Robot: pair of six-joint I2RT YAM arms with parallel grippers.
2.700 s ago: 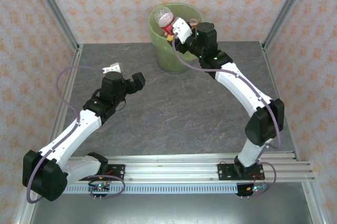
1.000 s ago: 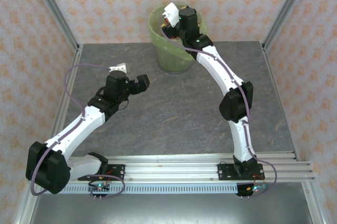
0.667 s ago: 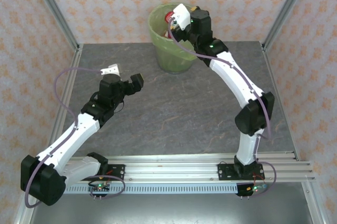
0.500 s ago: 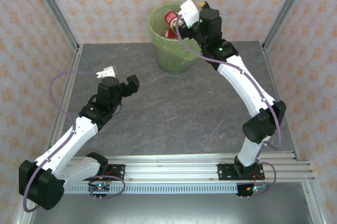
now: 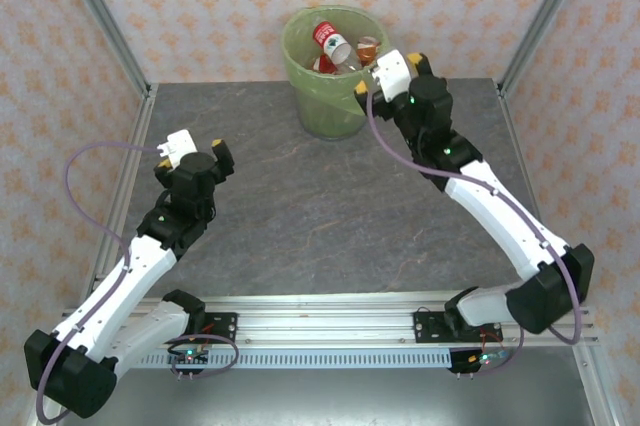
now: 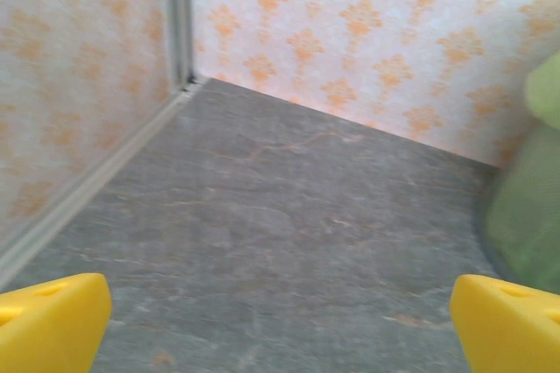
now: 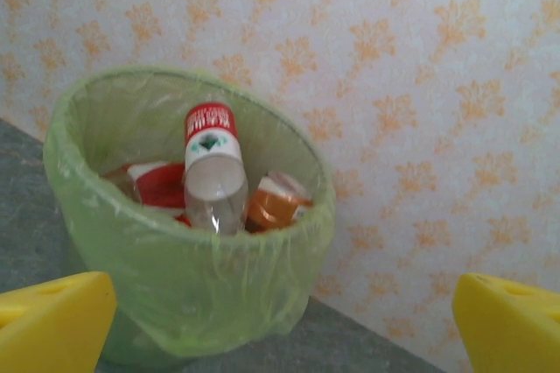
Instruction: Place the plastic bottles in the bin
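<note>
The bin (image 5: 305,86), lined with a light-green bag, stands at the back of the table. Several plastic bottles lie in it: a clear one with a red and white label (image 5: 328,39) on top and an orange-labelled one (image 5: 367,47) beside it. The right wrist view shows the bin (image 7: 175,285), the red-and-white-labelled bottle (image 7: 213,172), the orange bottle (image 7: 276,202) and a red-labelled bottle (image 7: 153,185). My right gripper (image 5: 395,81) hangs just right of the bin's rim, open and empty (image 7: 280,338). My left gripper (image 5: 208,151) is open and empty over bare table (image 6: 278,329).
Patterned walls and metal corner posts (image 5: 105,21) close in the grey table (image 5: 330,196). The bin's green side (image 6: 534,215) shows at the right edge of the left wrist view. Both arm bases sit on the rail (image 5: 340,321) at the near edge.
My right gripper held a bottle over the bin, let it go inside, and has drawn back to the right of the rim. The left arm has pulled back to the left.
</note>
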